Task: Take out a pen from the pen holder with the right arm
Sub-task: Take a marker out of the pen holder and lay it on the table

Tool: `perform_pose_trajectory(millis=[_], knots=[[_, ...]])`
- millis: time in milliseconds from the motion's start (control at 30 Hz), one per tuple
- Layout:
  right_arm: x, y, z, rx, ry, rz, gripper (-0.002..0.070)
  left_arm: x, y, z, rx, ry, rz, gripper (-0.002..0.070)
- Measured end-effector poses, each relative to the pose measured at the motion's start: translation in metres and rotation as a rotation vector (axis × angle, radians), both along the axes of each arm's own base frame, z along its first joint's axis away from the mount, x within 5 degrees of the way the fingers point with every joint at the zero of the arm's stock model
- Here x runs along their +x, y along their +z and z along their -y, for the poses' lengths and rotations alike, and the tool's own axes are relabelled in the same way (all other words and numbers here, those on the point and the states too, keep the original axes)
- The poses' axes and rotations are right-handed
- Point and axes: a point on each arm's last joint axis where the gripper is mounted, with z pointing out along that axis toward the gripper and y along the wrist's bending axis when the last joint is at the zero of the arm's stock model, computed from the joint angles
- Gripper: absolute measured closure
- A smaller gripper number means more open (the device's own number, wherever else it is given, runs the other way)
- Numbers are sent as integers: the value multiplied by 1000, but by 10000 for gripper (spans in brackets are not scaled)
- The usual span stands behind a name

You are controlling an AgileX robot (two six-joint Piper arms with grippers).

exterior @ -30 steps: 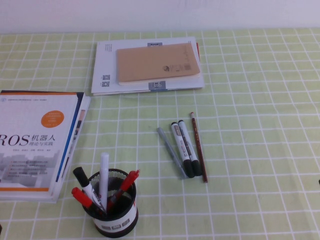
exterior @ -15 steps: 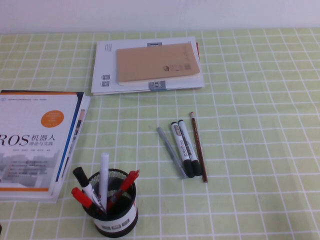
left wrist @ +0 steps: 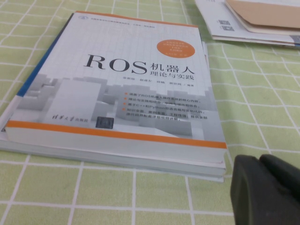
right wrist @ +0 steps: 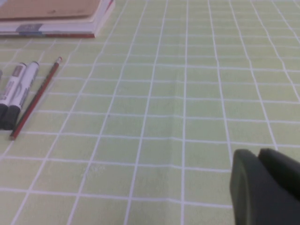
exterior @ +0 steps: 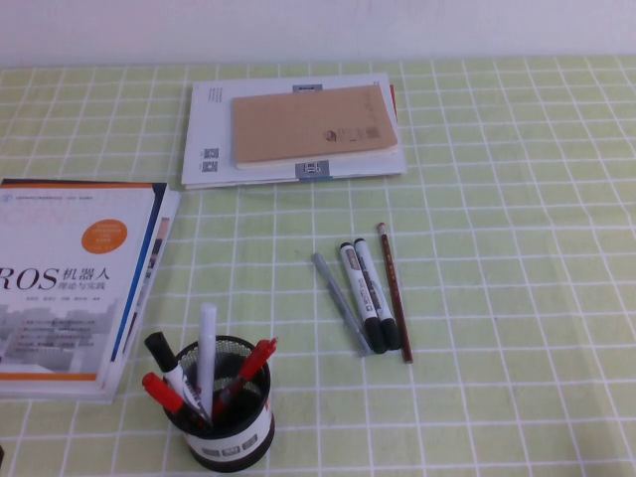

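Observation:
A black mesh pen holder [exterior: 227, 422] stands near the table's front edge, left of centre. It holds two red markers [exterior: 246, 373], a white pen [exterior: 207, 348] and a black-capped marker [exterior: 164, 360]. Neither arm shows in the high view. My right gripper [right wrist: 259, 153] is shut and empty, low over bare checked cloth to the right of the loose pens and far from the holder. Beside the front corner of the ROS book [left wrist: 126, 93], my left gripper [left wrist: 259, 161] is also shut and empty.
A grey pen [exterior: 341, 301], two black markers [exterior: 366, 293] and a brown pencil [exterior: 394, 290] lie loose mid-table. The ROS book [exterior: 70, 278] lies at the left, and a tan notebook on white booklets [exterior: 298, 124] at the back. Green checked cloth covers the table.

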Motion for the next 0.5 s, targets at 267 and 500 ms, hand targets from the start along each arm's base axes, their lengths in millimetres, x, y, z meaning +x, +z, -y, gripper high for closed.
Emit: perform_pose_trajectory(millis=[267,500], knots=[[-1,-5,1,-8,-10,-51,689,0,0,0,0,0,0,683],[-1,-5,1,-8,-10,-51,689,0,0,0,0,0,0,683]])
